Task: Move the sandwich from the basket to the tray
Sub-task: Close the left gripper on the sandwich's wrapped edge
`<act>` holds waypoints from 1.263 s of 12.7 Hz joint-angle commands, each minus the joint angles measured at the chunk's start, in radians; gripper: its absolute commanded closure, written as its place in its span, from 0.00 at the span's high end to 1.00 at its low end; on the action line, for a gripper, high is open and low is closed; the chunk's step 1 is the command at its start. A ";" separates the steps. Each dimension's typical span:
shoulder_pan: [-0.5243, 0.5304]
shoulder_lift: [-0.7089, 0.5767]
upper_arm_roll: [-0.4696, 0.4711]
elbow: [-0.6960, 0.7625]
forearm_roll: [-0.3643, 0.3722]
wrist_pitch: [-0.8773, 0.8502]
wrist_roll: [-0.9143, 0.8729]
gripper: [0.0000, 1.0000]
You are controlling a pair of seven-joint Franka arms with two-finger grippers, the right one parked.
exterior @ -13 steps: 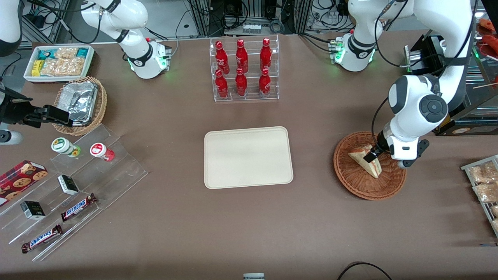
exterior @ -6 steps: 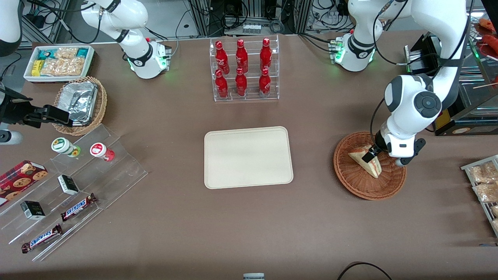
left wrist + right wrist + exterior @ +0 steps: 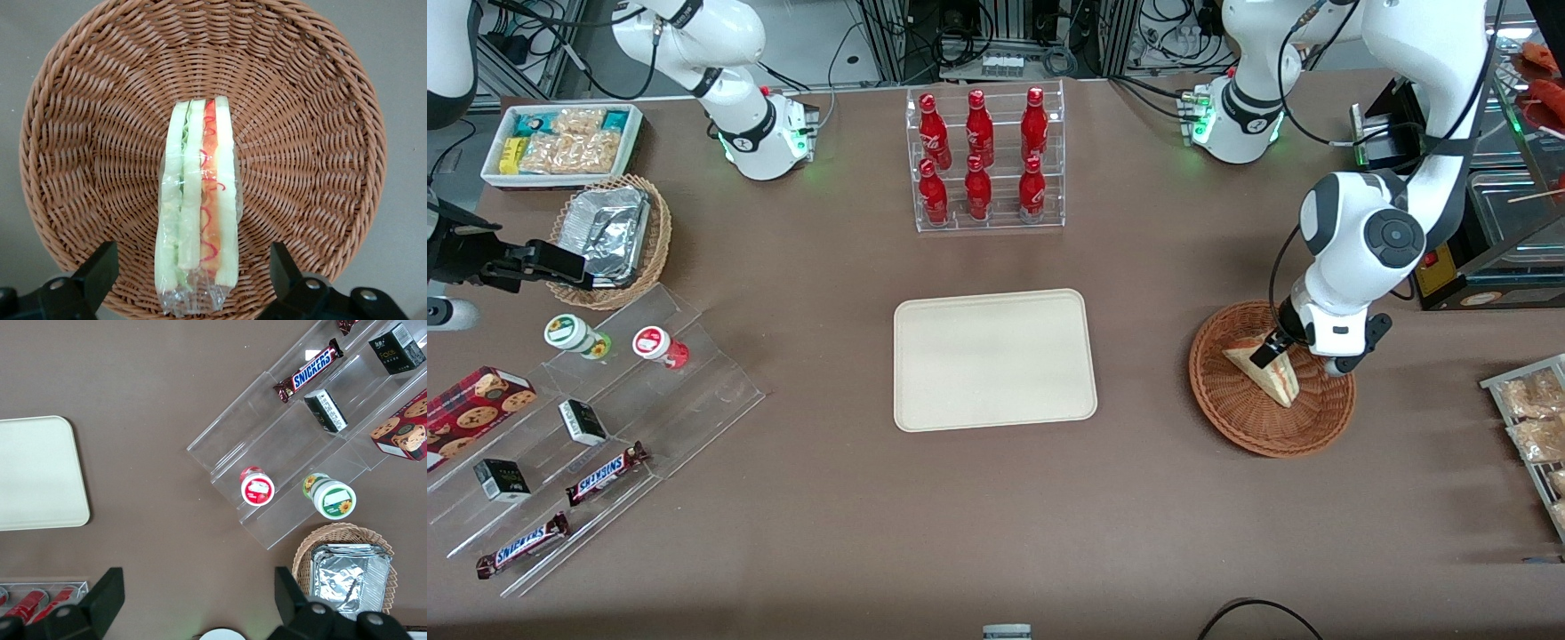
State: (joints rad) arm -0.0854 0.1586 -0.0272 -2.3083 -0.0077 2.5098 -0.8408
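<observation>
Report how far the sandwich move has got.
Done: nothing delivered; the tray holds nothing. In hand: the gripper is open over the basket, its fingers either side of the sandwich, which lies in the basket, not gripped. Left: close, lift, carry it to the tray, release.

Gripper [image 3: 1273, 354] over basket [image 3: 1232, 418] at frame right; bare tabletop [image 3: 1143, 356] between it and tray [image 3: 994, 359] at centre, bottle rack [image 3: 985, 160] above
</observation>
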 commanded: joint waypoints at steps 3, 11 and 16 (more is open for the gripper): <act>-0.014 0.041 0.006 -0.036 -0.002 0.107 -0.017 1.00; -0.013 -0.017 0.006 -0.025 -0.003 0.006 -0.014 0.00; -0.016 -0.044 -0.028 0.125 -0.003 -0.236 -0.014 0.00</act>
State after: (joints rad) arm -0.0879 0.1232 -0.0415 -2.2673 -0.0077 2.3934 -0.8462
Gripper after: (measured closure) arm 0.731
